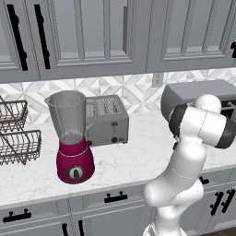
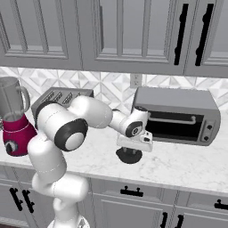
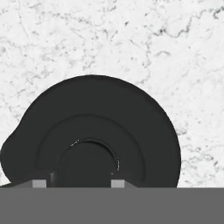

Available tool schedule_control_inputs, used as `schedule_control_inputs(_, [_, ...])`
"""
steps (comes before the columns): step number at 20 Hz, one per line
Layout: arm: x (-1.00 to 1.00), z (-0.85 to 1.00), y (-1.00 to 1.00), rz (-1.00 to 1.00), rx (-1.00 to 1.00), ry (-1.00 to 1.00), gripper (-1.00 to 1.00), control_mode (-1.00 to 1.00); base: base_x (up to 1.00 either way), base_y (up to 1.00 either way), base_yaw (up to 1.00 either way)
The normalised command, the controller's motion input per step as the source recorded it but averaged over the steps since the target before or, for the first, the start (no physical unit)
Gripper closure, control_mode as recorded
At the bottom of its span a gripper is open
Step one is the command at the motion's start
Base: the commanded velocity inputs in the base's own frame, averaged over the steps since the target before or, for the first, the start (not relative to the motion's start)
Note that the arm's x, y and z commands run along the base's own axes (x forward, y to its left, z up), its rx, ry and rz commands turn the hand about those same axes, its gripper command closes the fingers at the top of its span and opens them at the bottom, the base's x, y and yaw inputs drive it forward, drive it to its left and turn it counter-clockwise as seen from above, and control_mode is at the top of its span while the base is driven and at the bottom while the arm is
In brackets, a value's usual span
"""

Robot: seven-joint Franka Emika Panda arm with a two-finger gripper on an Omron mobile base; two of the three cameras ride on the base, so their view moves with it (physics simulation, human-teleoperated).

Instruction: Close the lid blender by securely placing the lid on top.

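Note:
The blender [image 1: 73, 143] stands on the counter's left part, a crimson base with a grey dial under a tall clear jar whose mouth is uncovered; in the right base view the blender [image 2: 15, 129] is at the far left. The lid [image 2: 129, 156], a dark round cap, lies flat on the marble in front of the toaster oven. My gripper [image 2: 130, 150] points straight down onto it. In the hand view the lid [image 3: 100, 109] sits close below, and my gripper [image 3: 78, 183] is open around its raised centre knob, one fingertip on each side.
A boxy grey toaster [image 1: 108, 120] stands right behind the blender. A grey toaster oven [image 2: 178, 116] sits at the back right. A wire dish rack [image 1: 16, 133] is at the far left. Wall cabinets [image 1: 92, 32] hang above the counter.

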Motion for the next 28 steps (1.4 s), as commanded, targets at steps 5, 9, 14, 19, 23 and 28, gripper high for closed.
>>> schedule_control_inputs(5, [-0.02, -0.36, 0.14, 0.00, 0.00, -0.03, -1.00, -1.00, 0.00, 0.00, 0.00])
schedule_control_inputs(9, [0.00, -0.24, 0.00, 0.00, 0.00, -0.04, -1.00, -1.00, 0.00, 0.00, 0.00])
schedule_control_inputs(14, [0.02, -0.39, 0.11, 0.00, 0.00, 0.00, -1.00, -1.00, 0.00, 0.00, 0.00])
schedule_control_inputs(19, [0.07, -0.75, 0.36, 0.00, 0.00, 0.01, -1.00, -1.00, 0.00, 0.00, 0.00])
schedule_control_inputs(23, [-0.02, -0.79, 0.76, 0.00, 0.00, 0.00, 1.00, -1.00, 0.00, 0.00, 0.00])
schedule_control_inputs(28, [0.00, -0.56, 0.79, 0.00, 0.00, 0.00, 1.00, -1.00, 0.00, 0.00, 0.00])
